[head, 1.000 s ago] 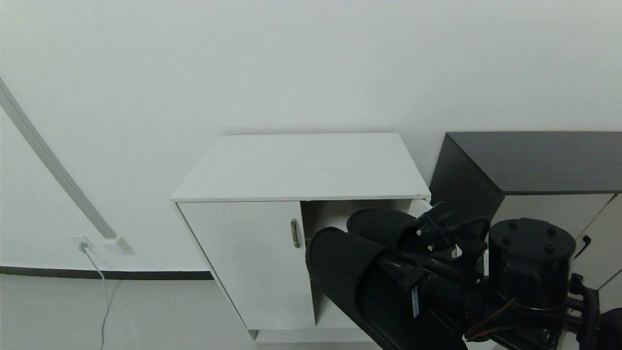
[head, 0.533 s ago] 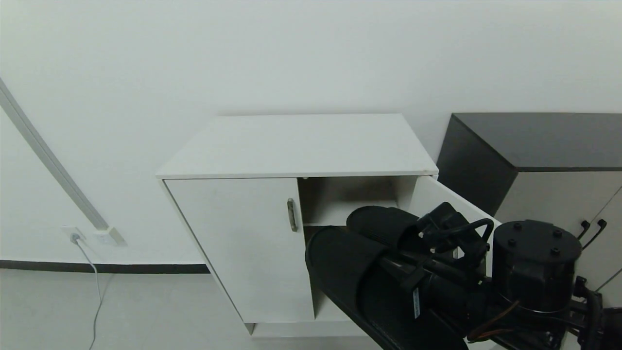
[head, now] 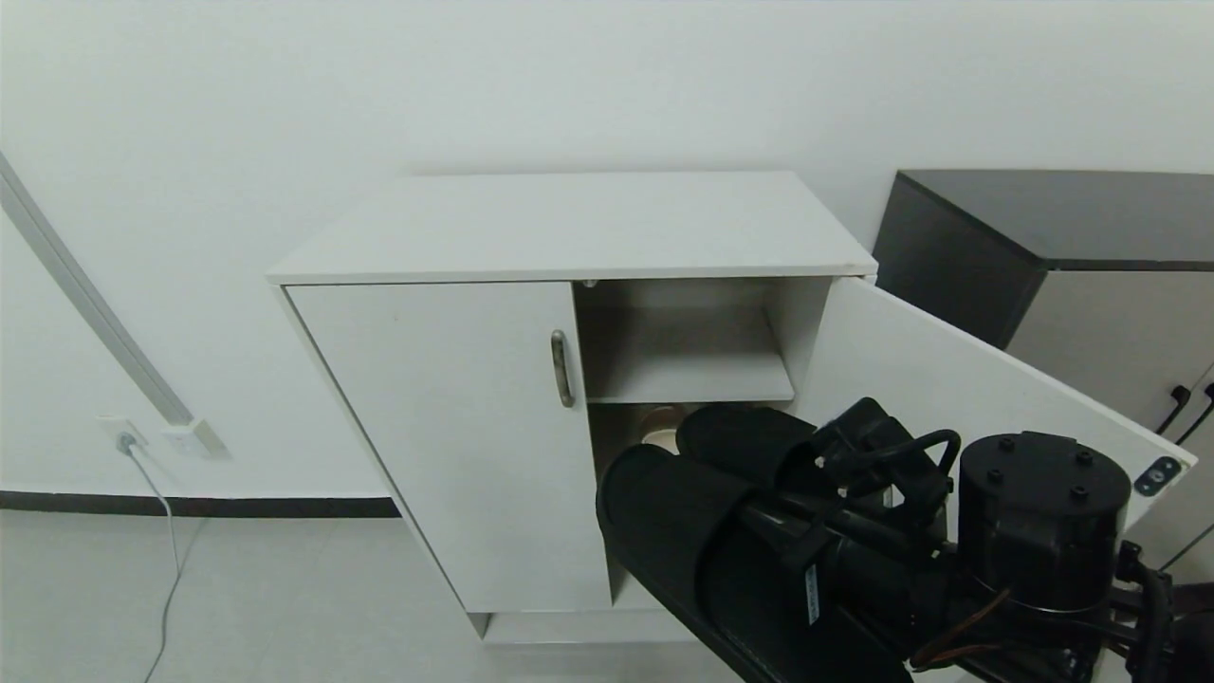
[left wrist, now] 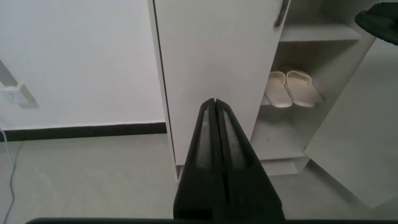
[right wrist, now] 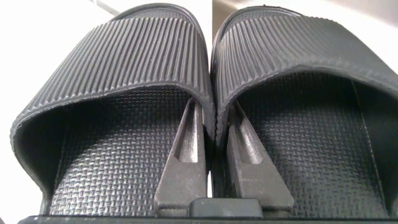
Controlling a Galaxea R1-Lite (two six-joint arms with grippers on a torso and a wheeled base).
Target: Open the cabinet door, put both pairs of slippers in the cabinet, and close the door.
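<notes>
The black slippers (head: pixel 702 512) are held side by side just in front of the white cabinet (head: pixel 569 228), before its open right half. Their adjoining inner walls are pinched together between the fingers of the right gripper (right wrist: pixel 214 112). The right door (head: pixel 958 389) is swung wide toward the near right, while the left door (head: pixel 446 427) is closed, its handle (head: pixel 561 368) at the inner edge. A cream pair of slippers (left wrist: pixel 291 88) is seen inside, on the shelf below the upper one. The left gripper (left wrist: pixel 215 106) is held apart from the cabinet, facing the left door, with its fingers pressed together and nothing between them. A dark cabinet (head: pixel 1043 218) is set just to the right.
</notes>
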